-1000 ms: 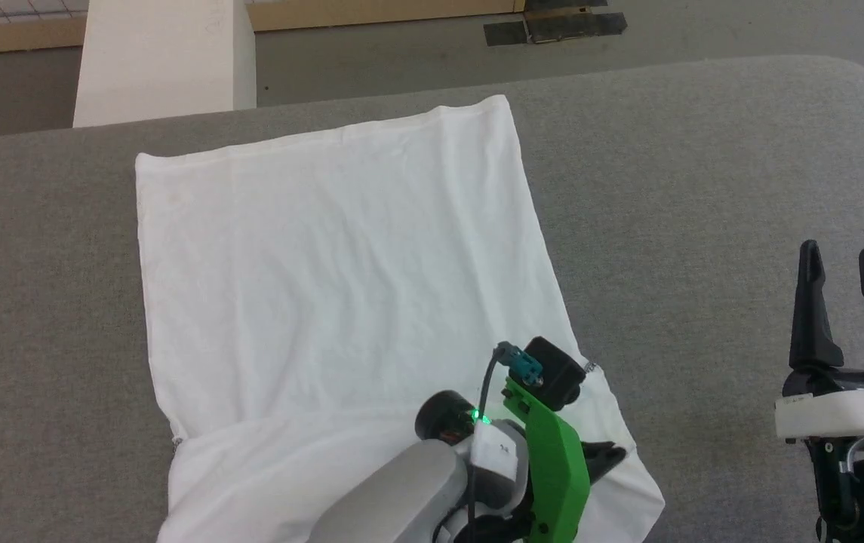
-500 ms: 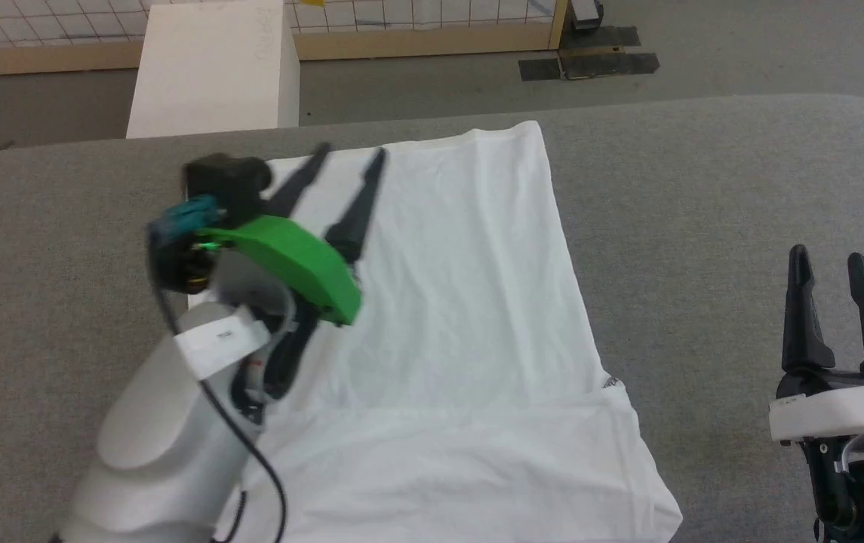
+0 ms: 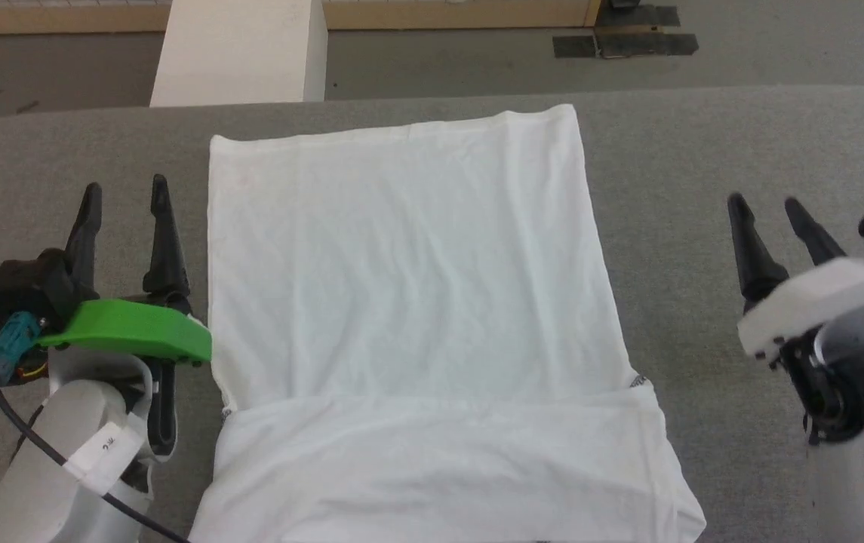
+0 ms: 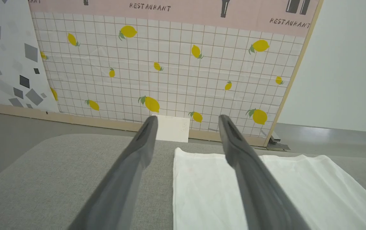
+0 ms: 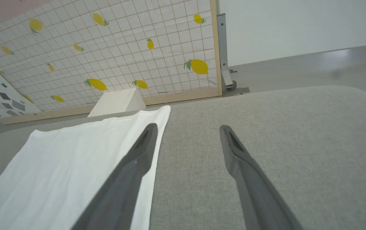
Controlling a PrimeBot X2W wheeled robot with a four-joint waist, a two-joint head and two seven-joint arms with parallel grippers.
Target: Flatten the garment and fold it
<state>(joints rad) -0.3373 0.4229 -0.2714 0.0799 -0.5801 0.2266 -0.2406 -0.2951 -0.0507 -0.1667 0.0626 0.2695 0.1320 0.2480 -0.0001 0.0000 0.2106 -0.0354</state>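
The white garment point(image 3: 409, 286) lies flat as a long rectangle on the grey table point(image 3: 703, 151), its near part folded over in a band across the bottom. My left gripper point(image 3: 125, 188) stands open just left of the garment's left edge, above the table, holding nothing. My right gripper point(image 3: 767, 205) is open to the right of the garment, well apart from it. In the left wrist view the garment point(image 4: 202, 191) runs between and to the right of my fingers point(image 4: 138, 150). In the right wrist view the garment point(image 5: 74, 159) lies to the left, under my left finger.
A rigid white box point(image 3: 243, 49) stands on the floor just beyond the table's far edge. Behind it is a tiled lemon-print panel point(image 4: 170, 64) with a wooden base. Grey table surface spreads on both sides of the garment.
My left arm swung from over the garment's near right part, across it, to a spot beside its left edge. My right gripper moved a little and tilted slightly. The camera shifted too.
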